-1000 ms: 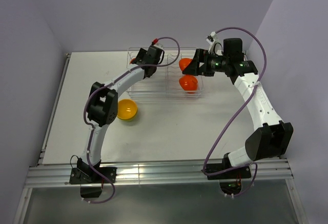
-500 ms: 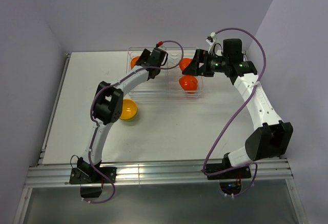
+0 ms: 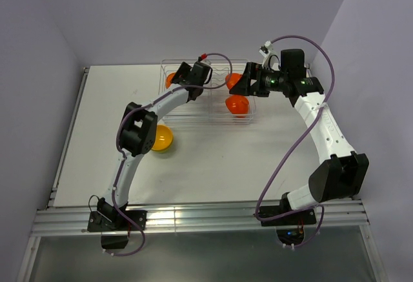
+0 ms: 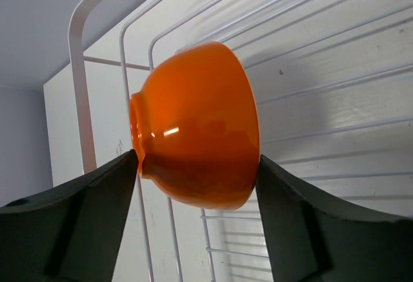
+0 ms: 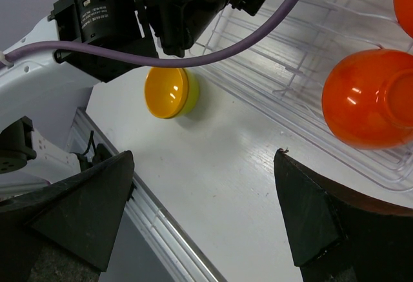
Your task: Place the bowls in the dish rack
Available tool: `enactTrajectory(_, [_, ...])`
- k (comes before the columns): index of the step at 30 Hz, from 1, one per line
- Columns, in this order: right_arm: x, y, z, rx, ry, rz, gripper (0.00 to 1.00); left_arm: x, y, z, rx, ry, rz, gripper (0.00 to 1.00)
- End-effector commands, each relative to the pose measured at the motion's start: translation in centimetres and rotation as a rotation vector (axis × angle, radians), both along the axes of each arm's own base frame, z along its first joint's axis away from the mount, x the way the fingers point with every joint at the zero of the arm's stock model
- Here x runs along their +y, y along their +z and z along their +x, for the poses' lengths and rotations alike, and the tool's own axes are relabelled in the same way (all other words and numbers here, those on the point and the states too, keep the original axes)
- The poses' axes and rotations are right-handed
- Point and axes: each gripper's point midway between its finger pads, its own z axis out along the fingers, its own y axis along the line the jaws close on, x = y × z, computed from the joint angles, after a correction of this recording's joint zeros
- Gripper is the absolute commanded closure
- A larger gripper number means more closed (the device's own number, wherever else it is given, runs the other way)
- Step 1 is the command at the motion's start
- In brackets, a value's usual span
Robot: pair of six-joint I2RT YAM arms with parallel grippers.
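White tabletop (image 3: 213,166) carries the clear dish rack (image 3: 206,111) at its far side. An orange bowl (image 4: 200,127) stands on edge in its left end between the left gripper's (image 4: 197,161) fingers; whether they clamp it, I cannot tell. Two red-orange bowls (image 3: 237,104) sit in the right end, under the right gripper (image 5: 203,159), which is spread wide and empty. A yellow bowl (image 3: 161,139) lies on the table near the rack.
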Motion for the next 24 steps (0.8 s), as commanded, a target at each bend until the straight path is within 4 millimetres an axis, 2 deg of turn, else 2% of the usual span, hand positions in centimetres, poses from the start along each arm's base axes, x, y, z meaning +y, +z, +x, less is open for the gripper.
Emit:
enactTrajectory(1, [-0.3,0.9,0.1,-0.047,0.001,0.004,0.04,-1.3,2.1,0.6,-0.047,-0.023,-0.057,0.17])
enactTrajectory(2, [-0.2,0.8,0.1,-0.047,0.002,0.002,0.04,-1.3,1.9,0.6,-0.042,-0.022,-0.062,0.11])
enactTrajectory(6, [-0.2,0.8,0.1,-0.046,0.001,0.003,0.04,-1.5,1.7,0.5,-0.036,-0.024,-0.072,0.01])
enactTrajectory(16, [-0.2,0.8,0.1,-0.047,0.0,0.002,0.04,-2.6,1.4,0.2,0.016,-0.076,-0.133,0.01])
enactTrajectory(24, [-0.3,0.7,0.1,-0.047,0.0,-0.001,0.04,-1.7,1.4,0.7,0.019,-0.05,-0.135,0.0])
